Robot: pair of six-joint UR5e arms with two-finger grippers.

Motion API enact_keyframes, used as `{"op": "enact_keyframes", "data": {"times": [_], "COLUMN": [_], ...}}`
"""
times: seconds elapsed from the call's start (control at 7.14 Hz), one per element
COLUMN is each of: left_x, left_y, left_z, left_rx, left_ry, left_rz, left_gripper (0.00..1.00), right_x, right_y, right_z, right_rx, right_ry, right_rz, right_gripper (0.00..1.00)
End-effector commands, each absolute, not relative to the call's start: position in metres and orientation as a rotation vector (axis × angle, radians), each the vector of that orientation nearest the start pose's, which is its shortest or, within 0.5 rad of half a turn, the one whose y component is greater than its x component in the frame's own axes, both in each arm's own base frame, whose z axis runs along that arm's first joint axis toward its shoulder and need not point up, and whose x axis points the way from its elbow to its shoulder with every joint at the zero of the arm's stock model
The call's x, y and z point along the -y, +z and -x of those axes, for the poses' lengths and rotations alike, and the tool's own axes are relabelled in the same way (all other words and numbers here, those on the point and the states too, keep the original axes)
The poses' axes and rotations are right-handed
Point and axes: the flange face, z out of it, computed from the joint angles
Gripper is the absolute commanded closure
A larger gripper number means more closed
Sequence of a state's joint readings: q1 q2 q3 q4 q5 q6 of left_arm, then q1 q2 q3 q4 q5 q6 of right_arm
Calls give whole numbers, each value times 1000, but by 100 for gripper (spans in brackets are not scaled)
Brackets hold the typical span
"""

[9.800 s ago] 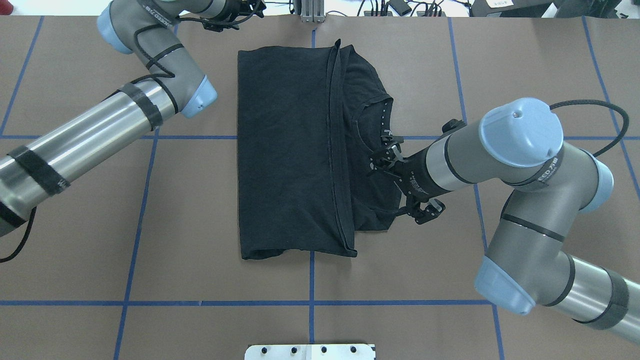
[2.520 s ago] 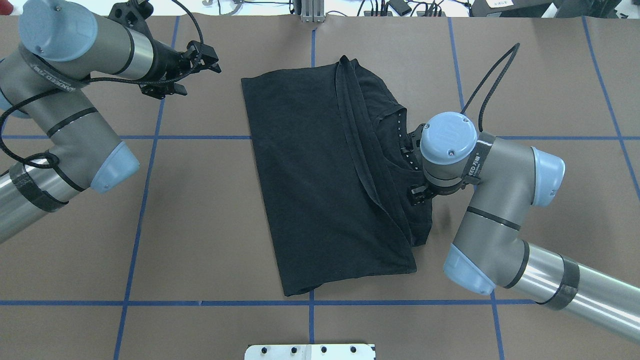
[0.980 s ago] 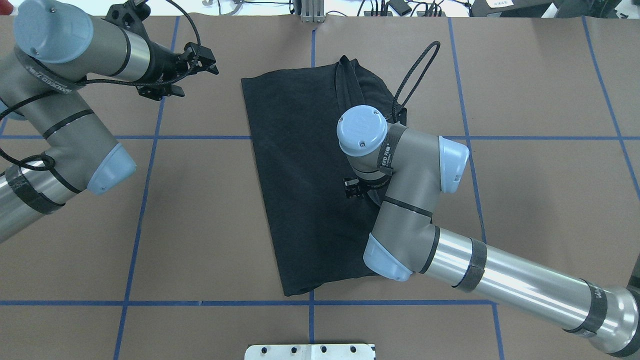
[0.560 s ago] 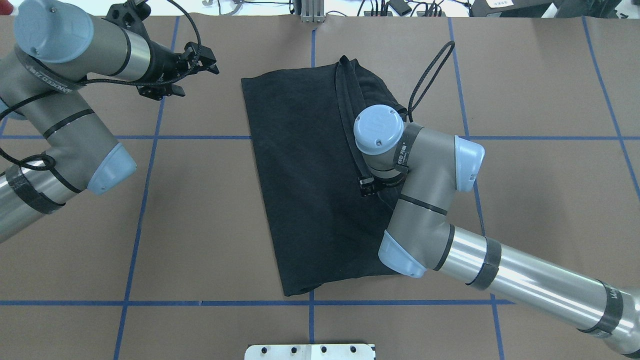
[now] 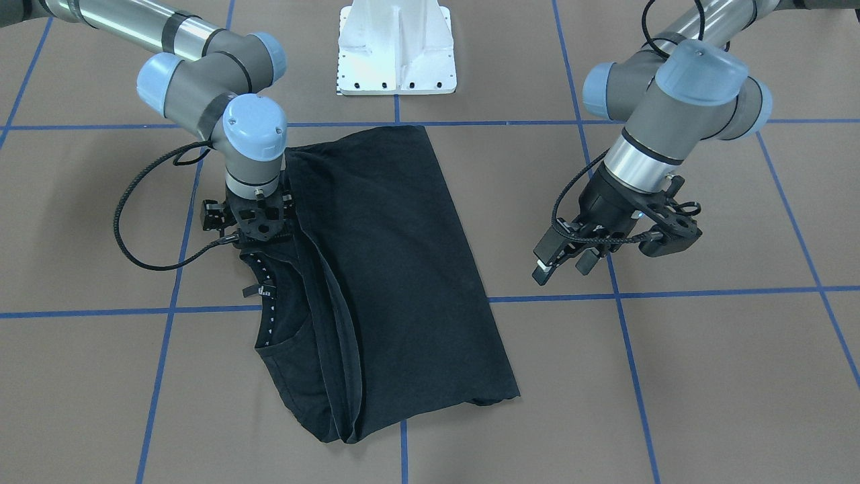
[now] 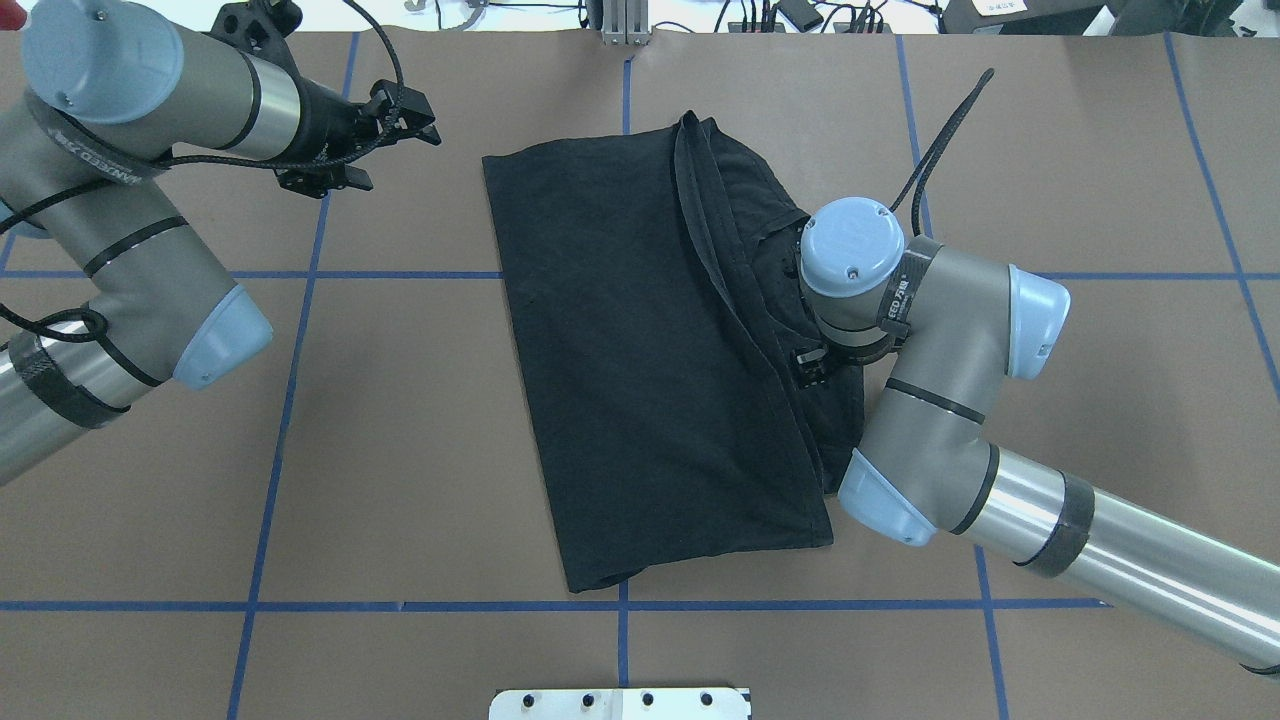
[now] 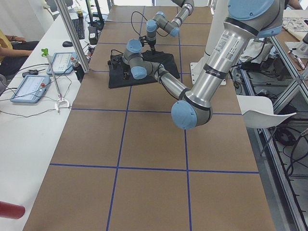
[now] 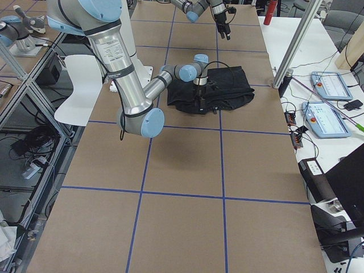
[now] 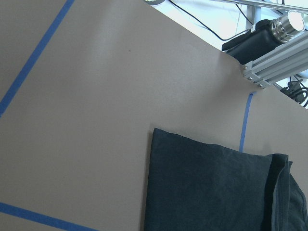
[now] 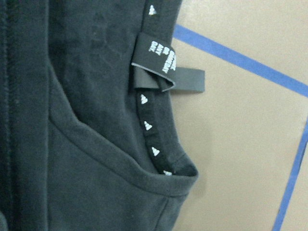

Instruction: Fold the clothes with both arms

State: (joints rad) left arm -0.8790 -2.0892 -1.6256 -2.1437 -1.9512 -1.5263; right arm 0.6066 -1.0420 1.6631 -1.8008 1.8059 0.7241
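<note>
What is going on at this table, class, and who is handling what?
A two-armed robot is folding a black T-shirt on a brown table. The shirt lies partly folded, its collar with white-dotted tape exposed on the robot's right side. The right gripper points straight down at that collar; it is open and does not grip the cloth. The left gripper hangs open over bare table beyond the shirt's other edge, touching nothing.

Black T-shirt (image 6: 640, 350) — folded lengthwise (collar (image 5: 269, 296) exposed) — lies flat.
</note>
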Motion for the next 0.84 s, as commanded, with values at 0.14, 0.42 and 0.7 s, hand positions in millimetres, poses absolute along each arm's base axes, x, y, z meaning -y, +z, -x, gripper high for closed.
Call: {"op": "enact_keyframes", "data": {"times": [0.14,0.42,0.7], "left_x": [573,573,573], "left_y": [266,267,267], "left_z": [-350,-350,-350], "left_rx": [-1176,-1175,-1175], "left_ry": [-517,-518,-518], "left_rz": [-204,-203,-203], "left_gripper": [0,0,0], "right_x": [501,529,552], "right_y": [279,260,277], "right_z": [500,546,572], "right_rx": [490,481,506], "right_ry": [-252,-187,-159], "right_rz": [-85,-59,-79], "right_gripper": [0,0,0]}}
